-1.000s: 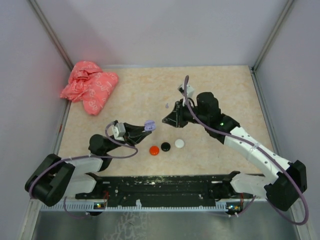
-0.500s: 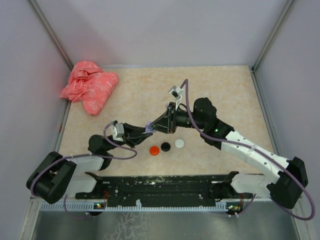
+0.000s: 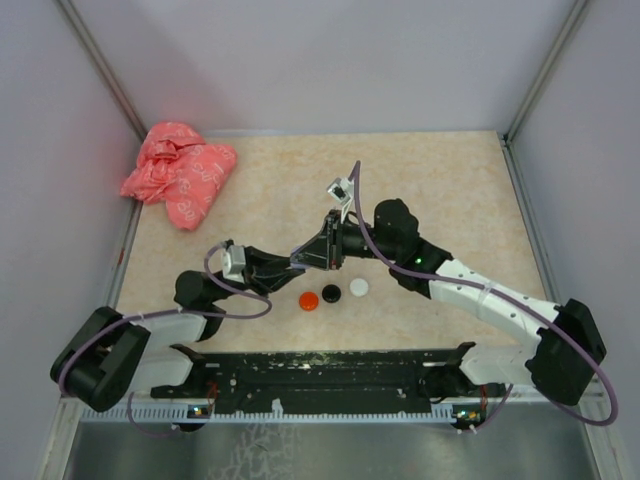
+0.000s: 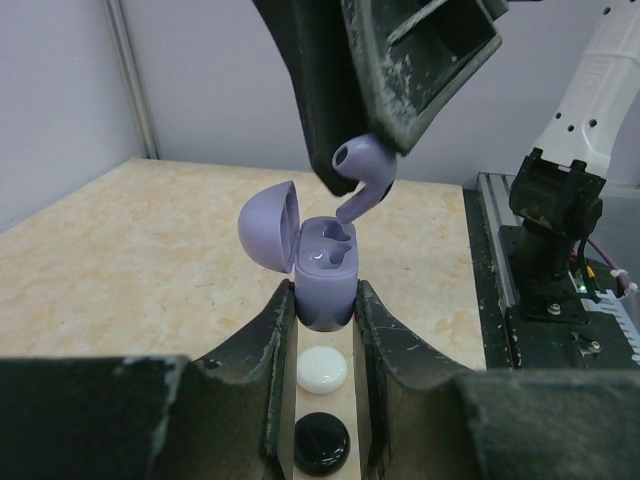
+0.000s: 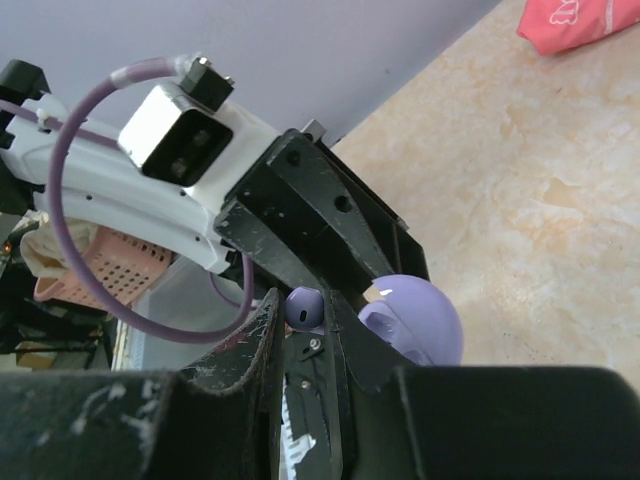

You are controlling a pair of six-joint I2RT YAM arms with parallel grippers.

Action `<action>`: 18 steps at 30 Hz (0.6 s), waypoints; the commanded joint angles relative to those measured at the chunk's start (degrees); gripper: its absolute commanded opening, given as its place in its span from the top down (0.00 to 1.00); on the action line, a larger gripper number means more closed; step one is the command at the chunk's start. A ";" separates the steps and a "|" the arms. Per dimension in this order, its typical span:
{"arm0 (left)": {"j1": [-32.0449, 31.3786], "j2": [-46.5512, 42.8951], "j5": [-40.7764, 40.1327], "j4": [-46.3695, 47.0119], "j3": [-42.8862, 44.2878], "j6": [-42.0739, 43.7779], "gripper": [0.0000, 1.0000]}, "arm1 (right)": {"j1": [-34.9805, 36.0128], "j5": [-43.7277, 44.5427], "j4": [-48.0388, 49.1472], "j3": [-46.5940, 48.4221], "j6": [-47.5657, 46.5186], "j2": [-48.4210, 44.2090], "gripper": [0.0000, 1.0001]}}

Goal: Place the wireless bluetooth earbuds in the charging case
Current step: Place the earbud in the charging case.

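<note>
Above the open charging case [image 4: 325,285]: earbud [image 4: 365,172], rounded head up, short stem slanting down toward the case's inner wells. The stem tip sits just at the opening; whether it touches cannot be told.
Earbud look: lilac, smooth glossy plastic, with one small dark hole on the head.
Right gripper [image 5: 303,312]: fingers pressed close together, pinching the earbud's head from above.
Charging case: lilac like the earbud, rounded, held upright, with a shiny moulded inside. Its domed lid [image 4: 268,222] is hinged open to the left in the left wrist view.
Left gripper [image 4: 325,305]: black, scuffed fingers clamped on the case's lower body, one on each side.
Discs: white disc [image 4: 322,370], black disc [image 4: 322,445] and red disc [image 3: 309,299] lie in a row on the table, near the case. All three are flat, round and coin-like.
Writing: white marks on the crumpled pink bag [image 3: 180,172] at the far left corner, too small to read.
Table [image 3: 450,180]: beige, marbled, matte surface.
</note>
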 commanded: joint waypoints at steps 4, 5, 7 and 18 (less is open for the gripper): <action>0.29 -2.78 0.19 15.46 0.20 -0.62 1.00 | 0.73 2.68 3.35 -0.80 1.14 0.13 0.98; 0.32 -3.02 0.27 15.46 0.20 -0.49 1.00 | 0.73 3.14 3.31 -0.94 1.20 0.13 0.98; 0.27 -3.51 0.37 15.46 0.20 -0.49 1.00 | 0.77 3.44 3.15 -1.01 1.37 0.21 0.98; 0.32 -4.95 -1.42 15.46 -0.82 1.63 1.00 | 0.95 5.62 1.91 -1.96 3.79 -0.71 0.98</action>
